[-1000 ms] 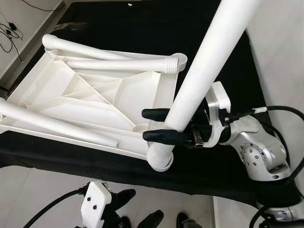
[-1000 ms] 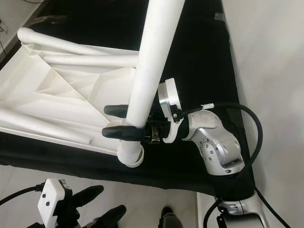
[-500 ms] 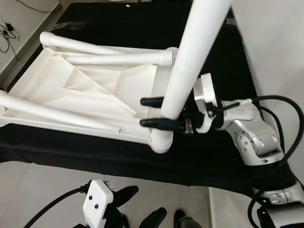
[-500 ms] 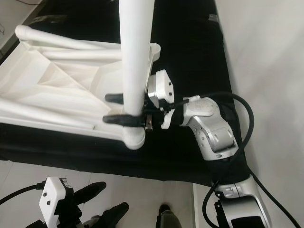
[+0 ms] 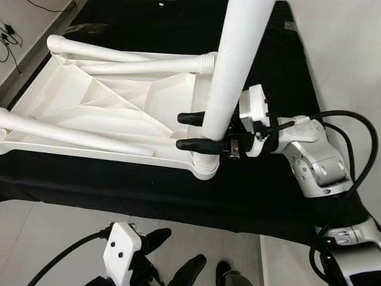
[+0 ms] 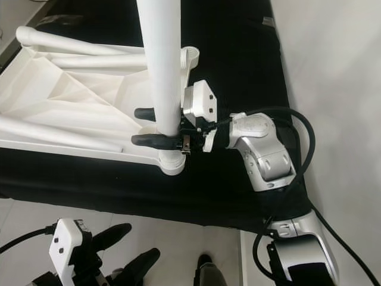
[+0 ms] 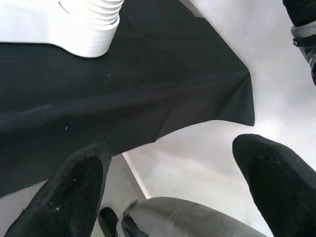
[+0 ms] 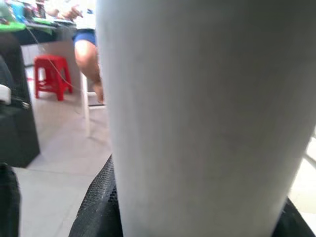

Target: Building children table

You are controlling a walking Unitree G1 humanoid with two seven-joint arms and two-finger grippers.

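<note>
- Black fingers of the right pincer (image 5: 196, 131) pinch the white table leg (image 5: 235, 65) low on its shaft, one finger on each side, just above where its foot end meets the corner socket (image 5: 202, 167) of the tabletop.
- White and smooth, the leg stands nearly upright, leaning slightly, with its upper part running out of frame at the top; in the right wrist view it is a broad pale column (image 8: 197, 113) close before the camera.
- The leg looks like hollow moulded plastic: stiff and probably light, but long, so a low grip leaves much of it free to sway above. Its smooth round wall could slip or turn between the fingers; I judge a hold near the socket end best for steering it in.
- The upturned tabletop (image 5: 107, 113), white and ribbed underneath, lies on the black-draped surface (image 5: 268, 196), its near corner close to the edge. It could slide on the cloth under a downward push.
- Three more legs lie across the tabletop: two along the far side (image 5: 113, 56) and one at the near left (image 5: 71, 137).
- The left pincer (image 6: 122, 250) hangs idle below the surface edge, its fingers (image 7: 74, 192) spread apart and holding nothing, over pale floor.
- A red stool (image 8: 49, 74) and a seated person's leg (image 8: 89, 64) show beyond the leg in the right wrist view.
</note>
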